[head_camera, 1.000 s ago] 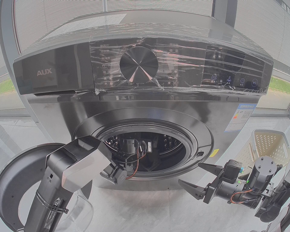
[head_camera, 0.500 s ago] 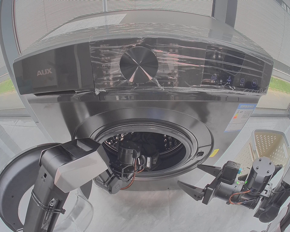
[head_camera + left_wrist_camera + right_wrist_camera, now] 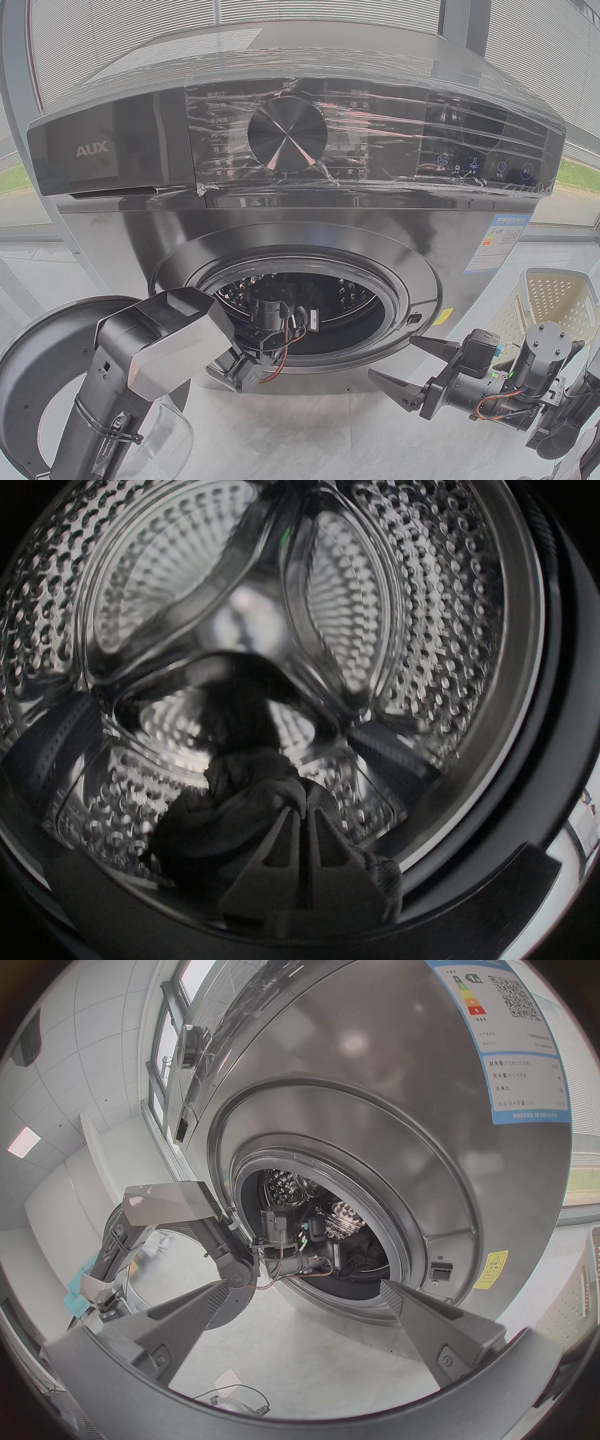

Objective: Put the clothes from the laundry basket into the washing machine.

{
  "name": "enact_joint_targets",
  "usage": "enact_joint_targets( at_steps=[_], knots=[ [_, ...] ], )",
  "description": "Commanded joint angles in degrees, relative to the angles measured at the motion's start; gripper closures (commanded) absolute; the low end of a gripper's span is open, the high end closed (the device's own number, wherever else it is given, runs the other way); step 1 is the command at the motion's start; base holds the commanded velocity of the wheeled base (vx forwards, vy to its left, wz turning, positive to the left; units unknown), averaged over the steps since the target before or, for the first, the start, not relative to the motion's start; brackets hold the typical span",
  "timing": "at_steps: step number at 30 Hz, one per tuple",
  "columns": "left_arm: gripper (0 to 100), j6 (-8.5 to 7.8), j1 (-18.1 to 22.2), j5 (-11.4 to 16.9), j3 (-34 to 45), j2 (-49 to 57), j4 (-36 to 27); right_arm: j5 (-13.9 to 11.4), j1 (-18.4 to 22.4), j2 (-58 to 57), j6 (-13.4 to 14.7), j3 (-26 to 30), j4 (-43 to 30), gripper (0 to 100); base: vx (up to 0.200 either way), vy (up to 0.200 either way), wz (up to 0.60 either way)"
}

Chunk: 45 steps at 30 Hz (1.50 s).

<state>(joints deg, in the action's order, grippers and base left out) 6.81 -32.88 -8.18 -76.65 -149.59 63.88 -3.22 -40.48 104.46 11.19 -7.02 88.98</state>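
A grey washing machine [image 3: 300, 206] stands on a pale tiled floor [image 3: 300, 431] before blind-covered windows [image 3: 125, 37]. Its round door [image 3: 37, 356] is swung open at the head view's lower left. A cream perforated laundry basket [image 3: 556, 300] sits at lower right, behind the right gripper [image 3: 391, 357], which hangs wide open and empty in front of the machine. The left arm [image 3: 162, 344] passes through the port, blocking part of the opening. The left wrist view looks into the dimpled steel drum [image 3: 437, 605], where the left gripper [image 3: 306, 811] is closed on a dark garment [image 3: 237, 817] at the drum's bottom.
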Motion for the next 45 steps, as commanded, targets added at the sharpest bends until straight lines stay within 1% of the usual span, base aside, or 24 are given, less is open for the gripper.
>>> enact_joint_targets(
  at_steps=[1,3,5,6,9,12,17,18,21,23,26,27,28,29,30,33,34,35,36,37,39,40,42,45],
  knots=[
    [100,-0.13,0.97,-4.56,-13.7,-4.83,2.65,-0.03,0.32,-1.54,-0.03,-0.54,0.32,0,0.0,0.0,0.0],
    [100,-0.4,1.76,-5.79,-17.21,-6.42,2.74,-0.03,0.32,-1.54,-0.03,-0.54,0.32,0,0.0,0.0,0.0],
    [100,-0.4,1.76,-5.79,-17.56,-6.59,2.74,-0.03,0.23,-1.54,-0.03,-0.54,0.32,0,0.0,0.0,0.0],
    [100,-0.66,1.94,-5.97,-20.11,-7.91,2.74,-0.03,0.14,-1.45,-0.03,-0.54,0.32,0,0.0,0.0,0.0],
    [100,-1.19,2.56,-7.2,-22.75,-9.4,2.74,-0.03,0.14,-1.37,-0.03,-0.54,0.32,0,0.0,0.0,0.0],
    [100,-1.72,2.82,-7.29,-23.45,-10.02,2.74,-0.03,0.06,-1.37,-0.03,-0.54,0.32,0,0.0,0.0,0.0],
    [100,-1.72,2.73,-7.29,-22.84,-9.67,2.74,-0.03,0.06,-1.1,-0.03,-0.45,0.32,0,0.0,0.0,0.0],
    [0,-1.72,2.73,-7.29,-22.66,-9.58,2.83,0.05,0.06,-1.01,-0.03,-0.45,0.32,0,0.0,0.0,0.0],
    [0,-1.37,2.56,-7.29,-22.05,-9.4,2.92,0.05,-0.12,-1.01,-0.03,-0.45,0.32,0,0.0,0.0,0.0],
    [0,-1.28,1.94,-7.29,-17.39,-7.12,3.27,0.05,-0.03,-1.01,-0.03,-0.36,0.32,0,0.0,0.0,0.0],
    [0,-0.84,-0.52,-7.2,-7.9,-1.05,3.88,0.05,0.06,-1.01,-0.03,-0.27,0.32,0,0.0,0.0,0.0],
    [0,-0.57,-1.66,-7.2,-3.15,1.93,4.15,0.05,0.06,-1.1,-0.03,-0.27,0.32,0,0.0,0.0,0.0],
    [0,-0.57,-1.75,-7.2,-2.62,2.29,4.24,0.05,0.14,-1.19,-0.03,-0.27,0.32,0,0.0,0.0,0.0],
    [0,-0.49,-3.77,-7.29,4.41,7.3,4.94,0.05,0.23,-1.28,-0.03,-0.27,0.32,0,0.0,0.0,0.0],
    [0,-0.49,-4.3,-7.29,6.52,8.88,5.12,0.05,0.32,-1.37,-0.03,-0.19,0.32,0,0.0,0.0,0.0],
    [0,0.22,-7.55,-7.29,18.91,18.02,5.12,0.05,0.41,-1.54,-0.03,0.08,0.32,0,0.0,0.0,0.0],
    [0,0.57,-9.31,-7.29,24.71,22.24,5.12,0.05,0.49,-1.54,-0.03,0.08,0.32,0,0.0,0.0,0.0],
    [0,0.83,-10.54,-7.29,27.7,24.26,5.2,0.05,0.49,-1.45,-0.03,0.08,0.32,0,0.0,0.0,0.0],
    [0,1.54,-13.18,-7.29,33.41,28.04,5.2,0.05,0.49,-1.37,-0.03,-0.01,0.32,0,0.0,0.0,0.0],
    [0,2.06,-14.14,-7.29,35.52,29.53,5.29,0.05,0.49,-1.28,-0.03,0.08,0.32,0,0.0,0.0,0.0],
    [0,4.44,-17.04,-7.29,41.23,34.89,5.2,0.23,0.49,-1.1,-0.2,0.34,0.32,0,0.0,0.0,0.0],
    [0,6.02,-18.54,-7.29,43.87,37.88,5.12,0.32,0.49,-1.19,-0.2,0.69,0.32,0,0.0,0.0,0.0],
    [0,7.69,-19.86,-7.38,47.47,42.36,5.03,0.41,0.49,-1.54,-0.29,1.48,0.32,0,0.0,0.0,0.0],
    [0,7.95,-20.47,-8.52,51.96,50.36,4.59,0.49,0.76,-2.24,-0.29,2.45,0.32,0,0.0,0.0,0.0]
  ],
)
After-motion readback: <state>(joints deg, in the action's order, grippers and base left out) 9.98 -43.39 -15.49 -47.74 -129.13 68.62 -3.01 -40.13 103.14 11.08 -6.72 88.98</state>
